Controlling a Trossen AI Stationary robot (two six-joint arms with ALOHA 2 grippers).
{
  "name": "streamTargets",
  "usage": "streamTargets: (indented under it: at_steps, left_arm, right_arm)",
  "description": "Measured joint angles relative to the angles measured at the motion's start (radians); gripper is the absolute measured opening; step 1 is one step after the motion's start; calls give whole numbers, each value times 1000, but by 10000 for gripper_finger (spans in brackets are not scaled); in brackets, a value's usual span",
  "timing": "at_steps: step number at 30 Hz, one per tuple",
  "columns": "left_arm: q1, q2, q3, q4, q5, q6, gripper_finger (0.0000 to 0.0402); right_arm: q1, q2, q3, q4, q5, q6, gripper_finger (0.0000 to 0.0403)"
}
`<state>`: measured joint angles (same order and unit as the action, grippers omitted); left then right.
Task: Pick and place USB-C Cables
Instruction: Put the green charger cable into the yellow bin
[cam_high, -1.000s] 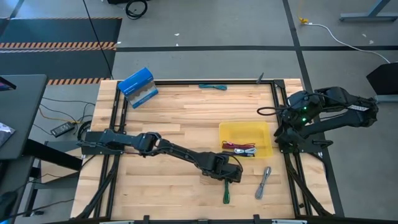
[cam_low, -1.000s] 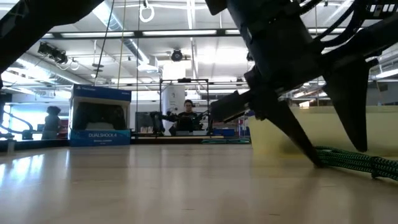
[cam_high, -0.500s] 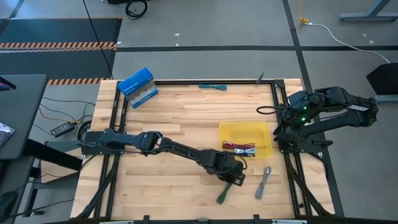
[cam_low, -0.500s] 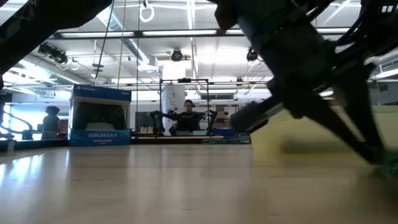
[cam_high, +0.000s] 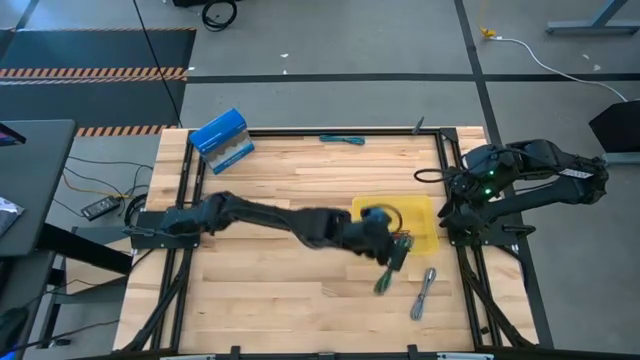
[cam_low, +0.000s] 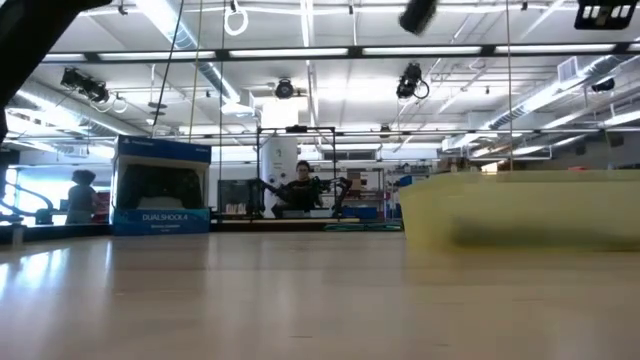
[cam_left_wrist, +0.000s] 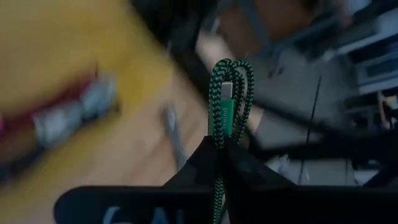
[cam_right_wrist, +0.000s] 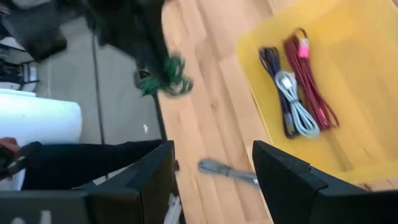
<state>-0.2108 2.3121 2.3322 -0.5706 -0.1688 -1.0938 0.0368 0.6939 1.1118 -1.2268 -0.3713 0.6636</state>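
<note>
Beside the yellow tray (cam_high: 428, 215) toward the counter's right edge, left gripper (cam_high: 392, 262) now lifted off the wood, jaws clamped on green cable (cam_left_wrist: 229, 99); handover to right gripper next. Right gripper (cam_right_wrist: 211, 180) parked, jaws apart, empty.

1. In your low view, the blue box (cam_low: 161, 188) standing at the far end of the surface (cam_low: 200, 300) carries white lettering along its lower front; it reads "DUALSHOCK 4".
2. A line of smaller print runs across the top band of that same box, but you cannot make it out.
3. In your left wrist view, the green cable's connector reads "inland".
</note>
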Motion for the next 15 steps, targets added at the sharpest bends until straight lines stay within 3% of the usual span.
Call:
streamTargets:
  at_steps: [8,15]
  left_arm:
    - [87,-81,1,69,-129,306,13]
    - [141,-81,0,314,-124,373,13]
  right_arm:
    - [0,-16,0,310,73,-64,222]
    - [0,-7,0,322,182,-144,222]
